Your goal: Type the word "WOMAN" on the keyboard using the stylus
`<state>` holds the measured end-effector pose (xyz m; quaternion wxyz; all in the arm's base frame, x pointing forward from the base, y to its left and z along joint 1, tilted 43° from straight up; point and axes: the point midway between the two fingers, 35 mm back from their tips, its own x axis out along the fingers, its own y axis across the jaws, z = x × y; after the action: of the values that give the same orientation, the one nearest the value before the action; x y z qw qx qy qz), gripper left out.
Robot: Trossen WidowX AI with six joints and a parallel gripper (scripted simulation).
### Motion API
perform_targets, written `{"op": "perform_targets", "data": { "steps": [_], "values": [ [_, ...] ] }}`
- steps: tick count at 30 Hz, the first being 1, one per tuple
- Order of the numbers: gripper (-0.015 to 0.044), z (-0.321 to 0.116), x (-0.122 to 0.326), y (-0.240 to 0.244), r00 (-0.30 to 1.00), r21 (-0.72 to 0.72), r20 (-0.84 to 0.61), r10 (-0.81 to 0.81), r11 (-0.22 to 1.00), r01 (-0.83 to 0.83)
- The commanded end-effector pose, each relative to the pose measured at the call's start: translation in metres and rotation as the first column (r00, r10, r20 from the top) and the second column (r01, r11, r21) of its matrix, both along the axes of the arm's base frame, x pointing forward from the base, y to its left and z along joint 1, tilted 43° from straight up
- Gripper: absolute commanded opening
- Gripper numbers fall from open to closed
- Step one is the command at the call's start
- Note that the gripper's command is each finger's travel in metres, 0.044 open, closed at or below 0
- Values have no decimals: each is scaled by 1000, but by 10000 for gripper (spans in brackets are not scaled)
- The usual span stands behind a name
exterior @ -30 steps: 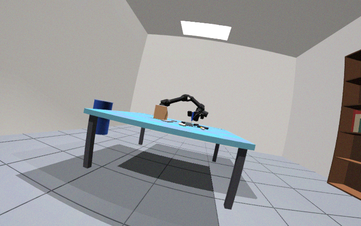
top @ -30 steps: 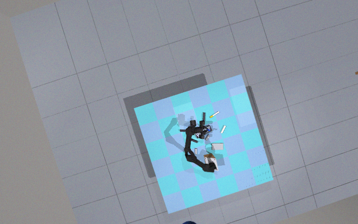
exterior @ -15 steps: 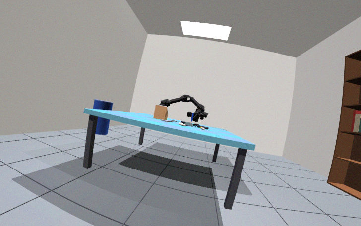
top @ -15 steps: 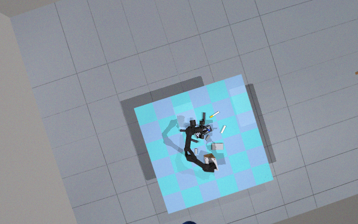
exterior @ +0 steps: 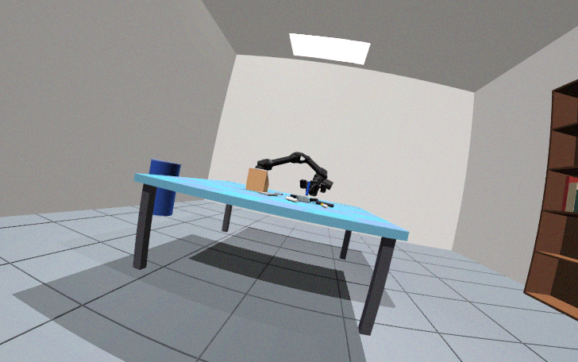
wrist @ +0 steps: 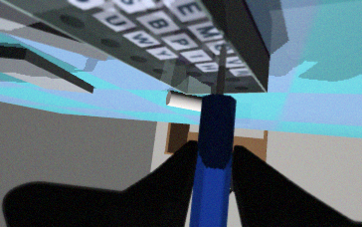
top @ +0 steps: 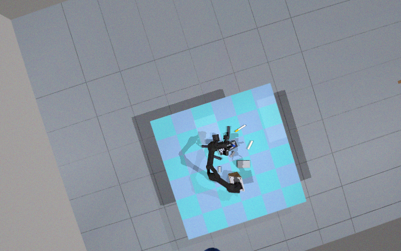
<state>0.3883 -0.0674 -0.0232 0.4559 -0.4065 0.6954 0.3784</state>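
Your fingers [top: 232, 145] [exterior: 307, 190] are nearly closed, pinching the blue stylus [top: 233, 145] [exterior: 307, 187] [wrist: 213, 186] by its barrel, leaving the thin tip free to reach the keyboard [wrist: 258, 65] on the surface [top: 207, 220] [exterior: 272, 205] [wrist: 318, 116]. You hold it near the M and O keys, presumably for accurate pressing; contact is unclear.

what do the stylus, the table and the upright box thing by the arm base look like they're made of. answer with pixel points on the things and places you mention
Stylus [exterior: 307, 187] [wrist: 211, 191]: probably plastic, blue with a darker blue collar; the thin grey tip could be metal.
Table [top: 204, 218] [exterior: 272, 204]: perhaps painted or laminated board, in even blue and turquoise squares.
Box [exterior: 256, 179]: perhaps wood or cardboard, judging by its plain tan side; no grain shows to settle it.
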Motion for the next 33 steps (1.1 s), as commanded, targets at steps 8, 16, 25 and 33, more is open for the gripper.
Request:
{"op": "perform_targets", "data": {
  "steps": [8, 16, 25, 33],
  "values": [
    [81, -2, 1, 2, 1000, 2, 3, -6, 1000, 6],
    [81, 1, 0, -1, 1000, 2, 3, -6, 1000, 6],
    [81, 26, -7, -24, 1000, 0, 2, -6, 1000, 6],
    [51, 23, -6, -22, 1000, 2, 8, -15, 1000, 15]
  ]
}}
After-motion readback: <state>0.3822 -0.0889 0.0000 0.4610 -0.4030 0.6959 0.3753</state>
